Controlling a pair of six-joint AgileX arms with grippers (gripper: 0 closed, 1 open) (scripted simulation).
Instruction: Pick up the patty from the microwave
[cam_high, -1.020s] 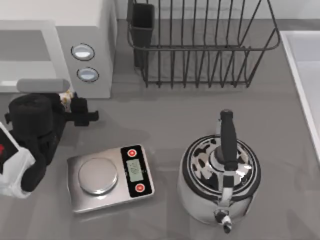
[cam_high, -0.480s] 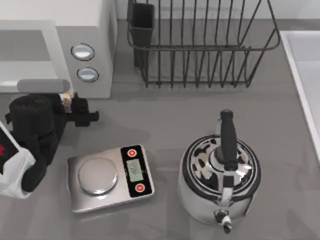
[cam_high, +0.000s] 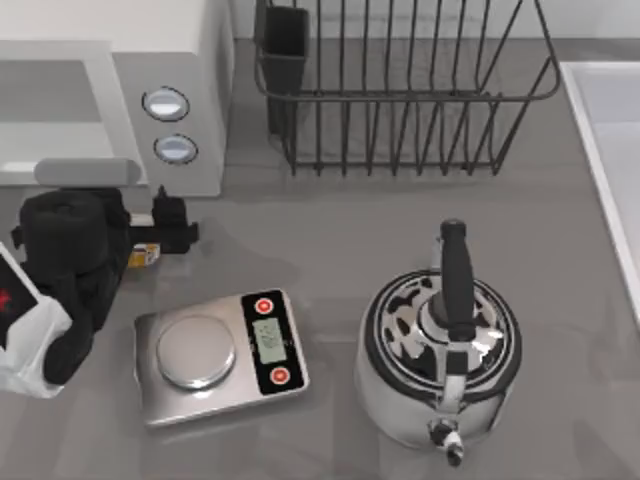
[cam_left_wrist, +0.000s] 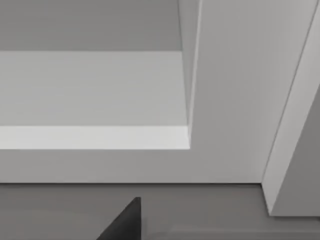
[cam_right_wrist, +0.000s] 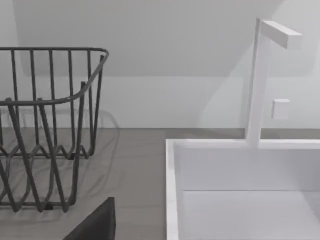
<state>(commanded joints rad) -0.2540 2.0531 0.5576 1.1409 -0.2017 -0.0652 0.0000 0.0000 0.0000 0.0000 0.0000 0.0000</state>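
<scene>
Yellowish-orange, small and flat, the patty (cam_high: 141, 257) shows beside our left gripper (cam_high: 150, 245), just in front of the microwave (cam_high: 110, 95) at the far left and above the bare table (cam_high: 330, 230). Only a sliver of the patty shows past the black gripper body. The microwave is white and light grey, with two round silvery-blue knobs (cam_high: 166, 103) on its side panel; our left wrist view looks into its pale open cavity (cam_left_wrist: 95, 95).

Near the gripper stands a steel kitchen scale (cam_high: 220, 355) with a round pan, a small display and two red buttons; its digits are too small for us to read. No other writing is legible.

A cow-patterned kettle (cam_high: 440, 345) stands to the right of the scale, well apart from the gripper. A black wire dish rack (cam_high: 400, 90) takes the far middle, and a white sink (cam_right_wrist: 240, 175) lines the right edge. Open table lies between microwave, scale and kettle.
</scene>
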